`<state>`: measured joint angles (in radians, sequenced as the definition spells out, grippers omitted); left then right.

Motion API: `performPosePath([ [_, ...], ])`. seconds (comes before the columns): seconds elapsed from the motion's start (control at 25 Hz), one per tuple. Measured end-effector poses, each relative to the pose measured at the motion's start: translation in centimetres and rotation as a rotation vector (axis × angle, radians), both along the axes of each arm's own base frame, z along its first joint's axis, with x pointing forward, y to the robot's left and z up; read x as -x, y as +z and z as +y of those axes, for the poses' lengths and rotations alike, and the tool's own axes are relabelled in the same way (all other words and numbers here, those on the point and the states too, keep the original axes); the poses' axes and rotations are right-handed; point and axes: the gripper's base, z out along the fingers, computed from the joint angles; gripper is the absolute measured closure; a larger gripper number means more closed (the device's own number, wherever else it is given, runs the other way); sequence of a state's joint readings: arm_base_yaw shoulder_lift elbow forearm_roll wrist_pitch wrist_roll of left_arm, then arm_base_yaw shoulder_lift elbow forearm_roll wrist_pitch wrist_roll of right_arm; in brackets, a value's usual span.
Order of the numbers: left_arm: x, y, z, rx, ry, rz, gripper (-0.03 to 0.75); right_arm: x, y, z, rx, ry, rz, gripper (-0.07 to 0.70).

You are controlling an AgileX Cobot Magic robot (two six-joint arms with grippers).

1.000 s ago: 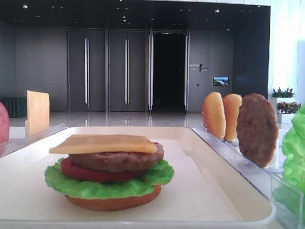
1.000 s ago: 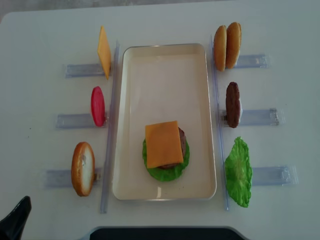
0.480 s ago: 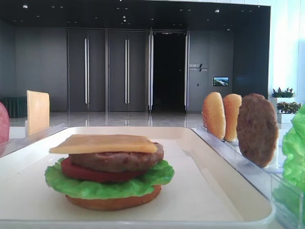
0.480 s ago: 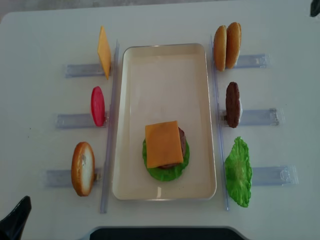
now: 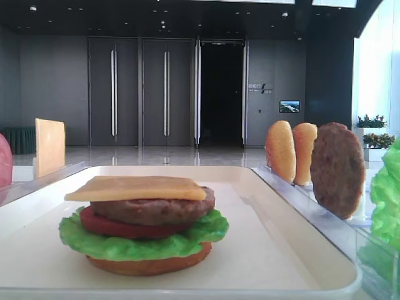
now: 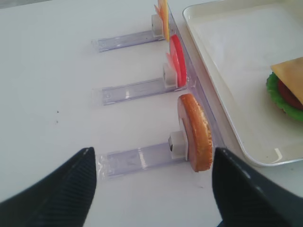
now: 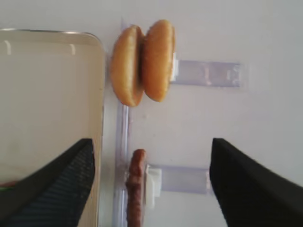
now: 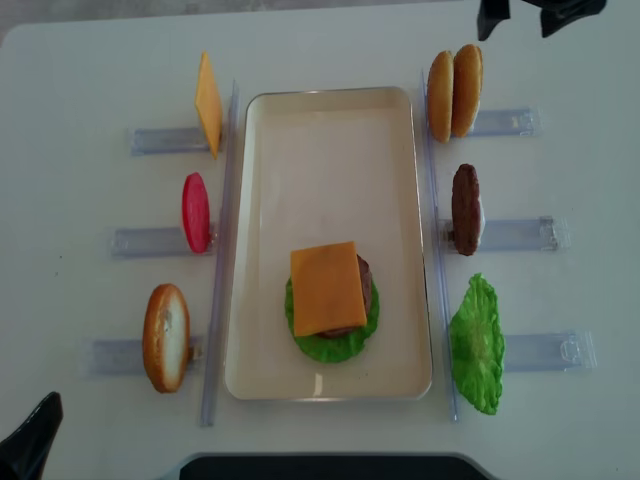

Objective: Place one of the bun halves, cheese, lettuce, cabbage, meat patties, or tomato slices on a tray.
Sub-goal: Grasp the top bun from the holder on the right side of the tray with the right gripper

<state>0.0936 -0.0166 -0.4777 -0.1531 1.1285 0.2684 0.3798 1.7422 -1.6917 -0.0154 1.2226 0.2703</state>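
While the right gripper [image 8: 526,17] hangs partly open and empty over the table's far right corner, two bun halves [image 8: 455,93] stand on edge in a clear rack [image 8: 505,122] just beside the tray's [image 8: 330,150] far right corner. The left gripper [image 6: 151,189], spread and also empty, sits near the near left corner. Cheese [image 8: 324,287] tops the stack at the tray's near end.

The tray [image 8: 330,110] looks smooth and slightly glossy, the clear plastic racks [image 8: 520,234] shine, the meat patty [image 5: 337,169] is grainy, and the table [image 8: 80,80] matt white.
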Motion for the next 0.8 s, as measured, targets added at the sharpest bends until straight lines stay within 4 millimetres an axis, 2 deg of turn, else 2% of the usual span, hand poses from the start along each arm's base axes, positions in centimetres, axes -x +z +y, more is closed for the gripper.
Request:
performPosePath([
  [0.16,0.0,0.0,0.0,0.0,0.0,0.0,0.136,-1.5,-0.4,2.4,-0.023,0.033,-0.009,0.141],
  [0.32,0.0,0.0,0.0,0.0,0.0,0.0,0.136,-2.8,-1.3,3.8,-0.023,0.049,-0.005,0.141],
  [0.8,0.0,0.0,0.0,0.0,0.0,0.0,0.136,-4.1,-3.7,4.5,-0.003,0.047,0.044,0.141],
])
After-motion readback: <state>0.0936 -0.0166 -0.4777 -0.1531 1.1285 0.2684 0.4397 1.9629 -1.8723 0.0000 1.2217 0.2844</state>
